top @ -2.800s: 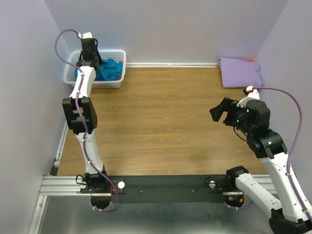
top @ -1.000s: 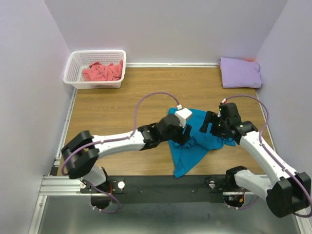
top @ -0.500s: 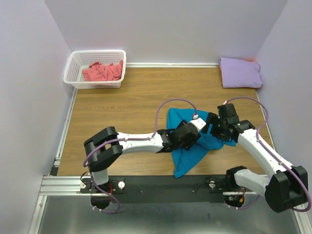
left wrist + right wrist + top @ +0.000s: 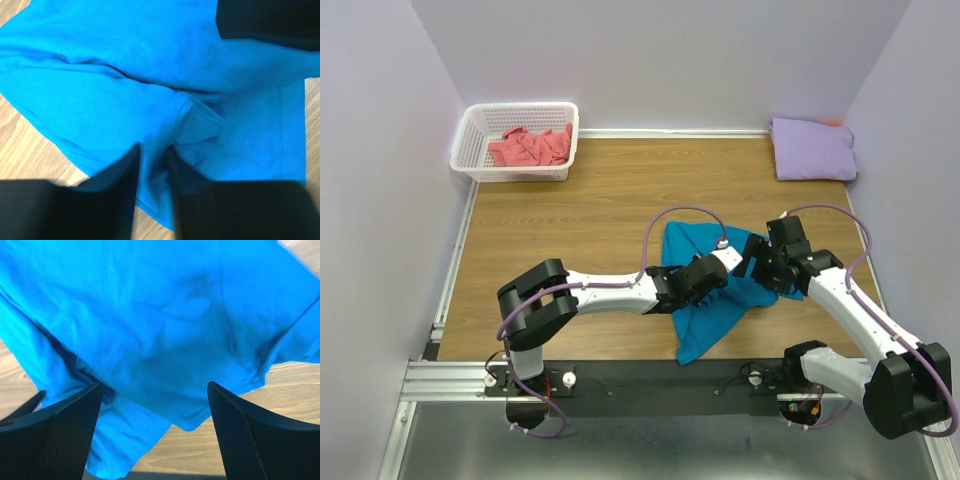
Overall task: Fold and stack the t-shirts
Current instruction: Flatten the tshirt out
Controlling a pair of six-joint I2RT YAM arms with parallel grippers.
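Note:
A teal-blue t-shirt (image 4: 705, 312) lies crumpled on the wooden table, front centre-right. My left gripper (image 4: 712, 283) is down on its middle. In the left wrist view its fingers (image 4: 152, 150) pinch a raised fold of the teal cloth (image 4: 125, 60). My right gripper (image 4: 752, 262) hovers over the shirt's right part, open, with nothing between its fingers (image 4: 155, 387) but the teal cloth (image 4: 165, 315) lying below. A folded pale lavender t-shirt (image 4: 812, 148) sits at the back right corner. A coral-pink t-shirt (image 4: 528, 147) lies bunched in the basket.
The white lattice basket (image 4: 466, 128) stands at the back left corner. Bare wood lies between it and the arms. The two grippers are close together over the shirt; the right one shows as a black shape (image 4: 270, 20) in the left wrist view.
The teal shirt went from the basket to the table. In the last half second my left fingers have narrowed onto a fold of it; the right arm barely moved.

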